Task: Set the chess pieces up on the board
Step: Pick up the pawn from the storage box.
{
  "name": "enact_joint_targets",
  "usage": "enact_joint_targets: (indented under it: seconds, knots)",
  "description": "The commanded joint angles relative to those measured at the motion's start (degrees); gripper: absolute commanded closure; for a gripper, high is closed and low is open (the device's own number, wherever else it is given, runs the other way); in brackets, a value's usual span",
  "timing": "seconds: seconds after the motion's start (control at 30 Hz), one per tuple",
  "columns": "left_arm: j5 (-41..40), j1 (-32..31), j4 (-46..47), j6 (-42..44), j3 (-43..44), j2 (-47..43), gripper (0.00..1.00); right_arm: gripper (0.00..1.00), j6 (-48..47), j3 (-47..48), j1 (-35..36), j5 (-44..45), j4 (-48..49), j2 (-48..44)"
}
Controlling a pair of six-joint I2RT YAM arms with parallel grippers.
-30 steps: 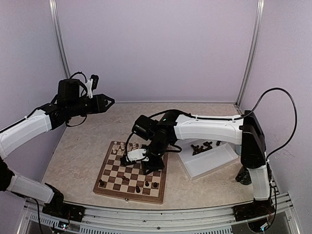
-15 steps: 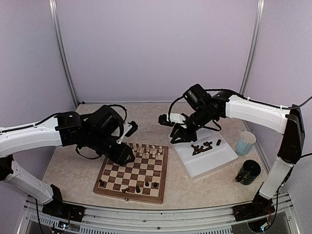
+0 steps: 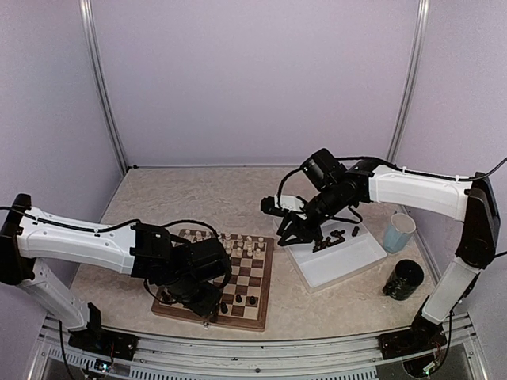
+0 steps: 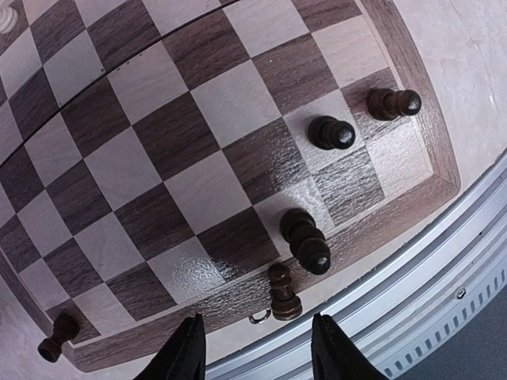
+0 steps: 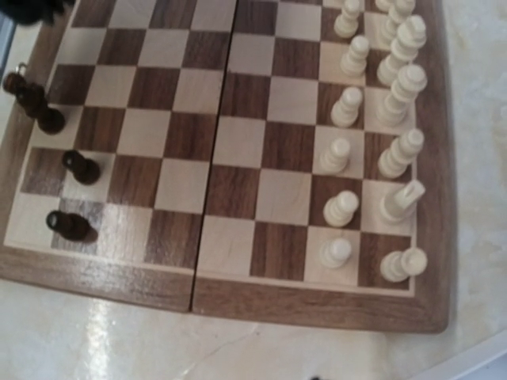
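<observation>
Top external view, starting at the left: the left gripper [image 4: 255, 332] hangs low over the near edge of the board [image 3: 253, 277]. Its fingers [image 4: 184, 356] are spread, and there's nothing between them. Just past the tips, the left wrist view shows one dark piece [image 4: 283, 291] sitting on the wooden rim beside a small metal latch [image 4: 257, 317]. Three more dark pieces [image 4: 331, 132] sit on the near squares towards the right corner, and another rests by the opposite near corner. The cream pieces [image 3: 238, 244] fill two rows along the board's far side.

Further right, the right gripper [image 3: 295, 233] hovers over the left end of the white tray [image 3: 348, 261], clear of the board. Its jaws are partly open. A heap of dark figures [image 3: 329, 237] lies in the tray. Beyond it stand a blue cup [image 3: 398, 232] and, nearer, a black cup [image 3: 404, 279].
</observation>
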Motion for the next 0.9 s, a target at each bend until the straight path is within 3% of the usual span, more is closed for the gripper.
enact_joint_targets:
  seconds: [0.0,0.17,0.2,0.23,0.3,0.5,0.67,0.73,0.87]
  knots:
    - [-0.8,-1.4,3.1,-6.8,-3.0,-0.8,0.54,0.68,0.9,-0.3,-0.3,-1.4,1.5,-2.1]
    - [-2.3,-2.9,6.8,-12.6,-6.1,-4.0,0.51,0.68,1.3,-0.2,-0.3,-0.8,1.7,-1.7]
    - [-2.5,-3.3,7.6,-13.4,-6.6,-4.4,0.34,0.68,1.4,-0.2,-0.3,-0.8,1.8,-1.6]
    - [-2.6,-3.7,8.4,-14.3,-7.1,-4.5,0.07,0.68,1.5,-0.2,-0.3,-0.8,1.8,-1.6]
    - [-2.6,-4.5,10.1,-15.3,-7.8,-4.7,0.01,0.68,1.5,-0.1,-0.3,-0.8,1.8,-1.3]
    - [-5.9,-7.3,9.8,-17.7,-6.9,-2.2,0.01,0.67,1.7,0.3,-0.3,-0.7,1.9,-0.9]
    - [-7.2,-8.3,10.6,-20.9,-7.3,-2.1,0.22,0.67,1.8,0.7,-0.3,-0.7,1.8,-0.4]
    - [-7.3,-8.5,11.0,-22.7,-7.5,-2.4,0.39,0.67,1.8,0.6,-0.3,-0.7,1.9,-0.3]
    - [-7.4,-9.1,12.4,-25.3,-7.5,-1.9,0.46,0.67,1.8,0.1,-0.3,-0.7,2.2,-0.2]
